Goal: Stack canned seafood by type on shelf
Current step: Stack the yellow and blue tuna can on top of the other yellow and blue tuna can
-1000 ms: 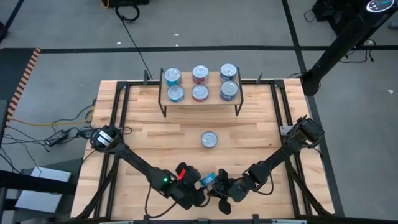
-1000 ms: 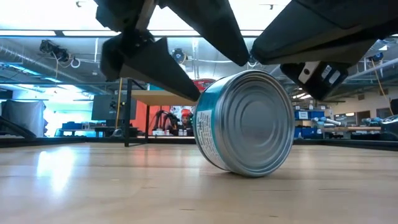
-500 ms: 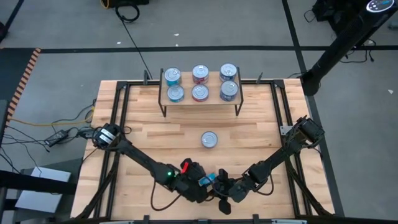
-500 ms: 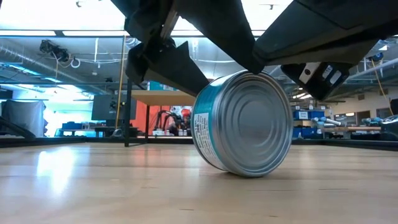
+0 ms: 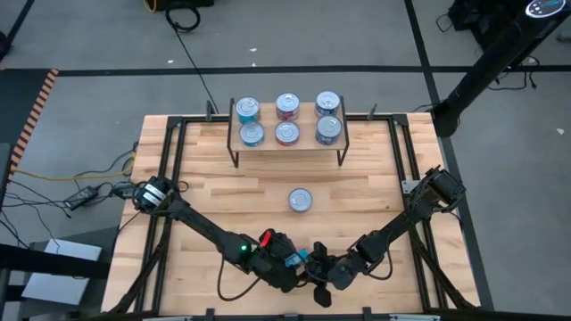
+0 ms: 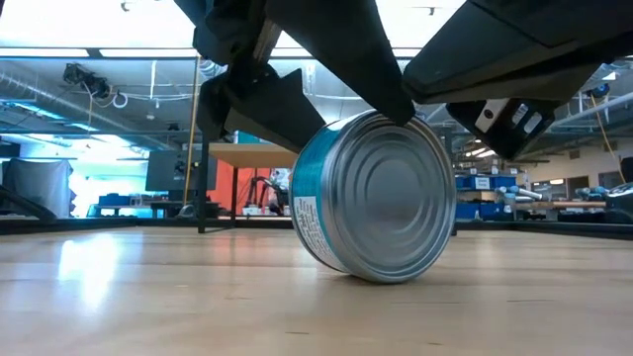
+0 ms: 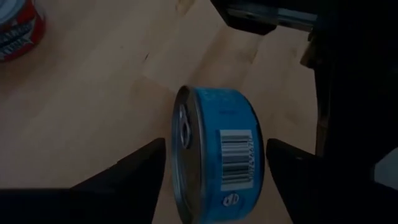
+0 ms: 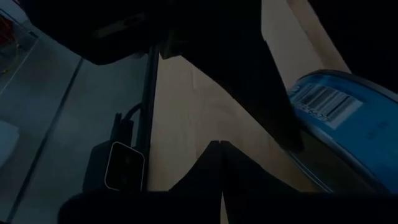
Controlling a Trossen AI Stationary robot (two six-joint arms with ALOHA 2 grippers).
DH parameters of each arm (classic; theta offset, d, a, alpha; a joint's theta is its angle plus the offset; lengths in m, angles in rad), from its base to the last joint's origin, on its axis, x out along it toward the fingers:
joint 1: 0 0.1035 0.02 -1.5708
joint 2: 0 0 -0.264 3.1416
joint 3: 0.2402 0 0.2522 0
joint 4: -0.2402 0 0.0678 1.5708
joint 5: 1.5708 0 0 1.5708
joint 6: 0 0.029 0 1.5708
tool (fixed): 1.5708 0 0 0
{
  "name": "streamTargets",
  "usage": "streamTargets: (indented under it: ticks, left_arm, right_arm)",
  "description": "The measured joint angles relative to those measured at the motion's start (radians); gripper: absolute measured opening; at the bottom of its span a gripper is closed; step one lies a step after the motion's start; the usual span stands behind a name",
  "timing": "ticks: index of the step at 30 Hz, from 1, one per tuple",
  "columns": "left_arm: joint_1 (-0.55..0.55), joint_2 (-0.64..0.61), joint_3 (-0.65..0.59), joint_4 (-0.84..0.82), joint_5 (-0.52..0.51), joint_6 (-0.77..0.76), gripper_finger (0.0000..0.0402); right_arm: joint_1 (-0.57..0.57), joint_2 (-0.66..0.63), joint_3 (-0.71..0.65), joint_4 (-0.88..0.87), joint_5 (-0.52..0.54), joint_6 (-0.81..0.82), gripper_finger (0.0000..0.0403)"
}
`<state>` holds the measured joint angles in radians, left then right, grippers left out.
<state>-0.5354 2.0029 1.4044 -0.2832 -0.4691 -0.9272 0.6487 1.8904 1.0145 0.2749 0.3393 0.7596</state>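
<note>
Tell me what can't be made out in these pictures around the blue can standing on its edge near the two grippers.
- High view: the blue can is mostly covered by the left gripper and right gripper.
- Low view: arms overhead hide whether any finger touches the can.
- Left wrist view: the red can is cut off at the edge.
- Shelf can labels: too small to read.

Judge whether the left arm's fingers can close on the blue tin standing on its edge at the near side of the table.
Probably yes. The left gripper is open, one finger each side of the blue tin, with nothing between. The shut right gripper sits close beside and could crowd it.
</note>
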Motion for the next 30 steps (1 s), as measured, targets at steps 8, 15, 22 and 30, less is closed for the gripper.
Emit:
streamTargets:
  ticks: [8, 15, 22, 30]
  left_arm:
    - [0.0, 0.0, 0.0, -0.003, 0.02, 0.001, 0.0219]
    - [0.001, -0.002, 0.0, -0.049, 0.098, -0.017, 0.0147]
    - [-0.001, -0.002, 0.0, -0.041, 0.102, -0.019, 0.0139]
    - [-0.002, -0.024, 0.0, -0.07, 0.119, -0.013, 0.0139]
  right_arm:
    - [0.0, 0.0, 0.0, 0.0, 0.0, -0.002, 0.0008]
    - [0.005, 0.0, 0.0, 0.0, 0.0, -0.003, 0.0008]
    - [0.007, 0.0, 0.0, 0.0, 0.0, -0.003, 0.0008]
    - [0.012, -0.017, -0.001, -0.014, 0.0, -0.022, 0.0008]
